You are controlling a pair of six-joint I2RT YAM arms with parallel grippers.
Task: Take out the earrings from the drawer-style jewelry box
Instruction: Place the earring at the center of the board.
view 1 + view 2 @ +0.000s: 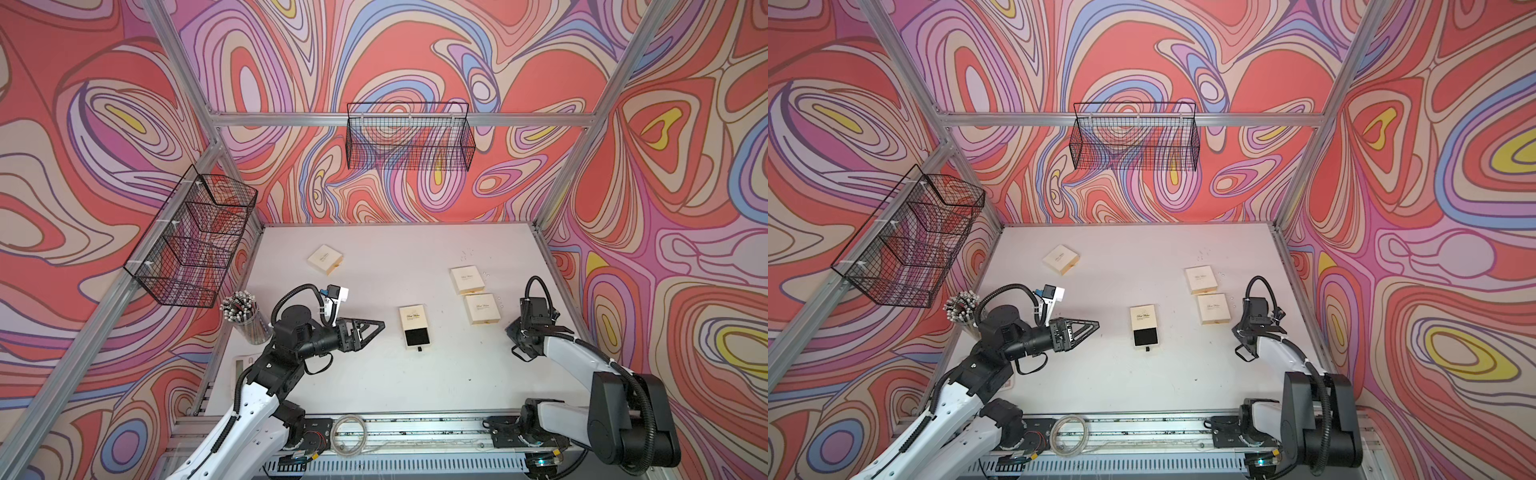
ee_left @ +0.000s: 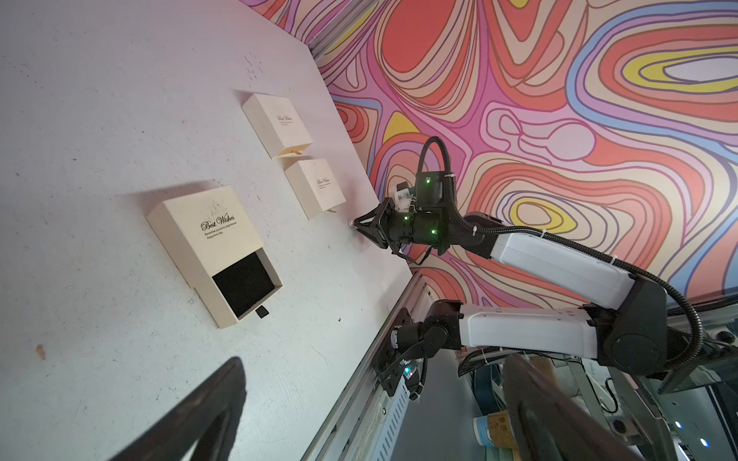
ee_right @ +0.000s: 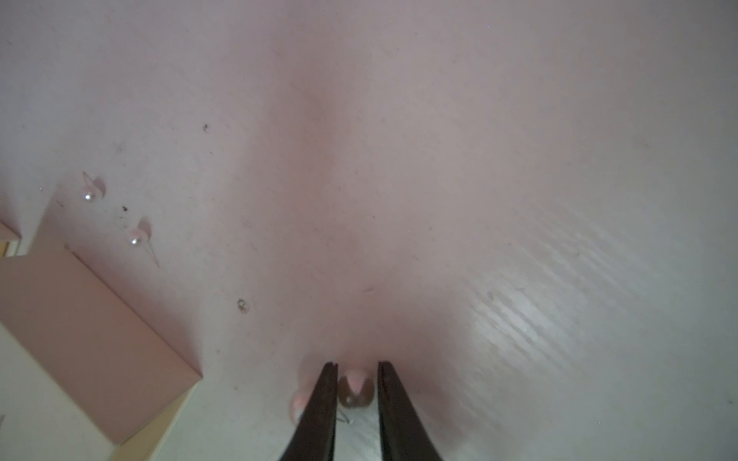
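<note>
My right end effector (image 3: 357, 366) is down at the bench (image 3: 479, 159), close to its right edge and just beside a closed cream box (image 2: 315, 187). Its jaws stand a narrow gap apart with one pearl stud (image 3: 355, 389) between them. I cannot tell whether they pinch it or it lies loose on the surface. A second stud (image 3: 297, 403) peeks out just beside one finger, mostly hidden. Two more earrings (image 3: 135, 239) lie on the bench further off, near that box's corner, with their posts showing. The drawer-style jewelry box (image 1: 411, 316) sits mid-bench, well apart from the studs, its black-lined drawer (image 1: 415, 337) pulled out towards the robot's base. My left end effector (image 1: 376, 325) hangs over the bench to the left of it, jaws spread wide, holding nothing.
</note>
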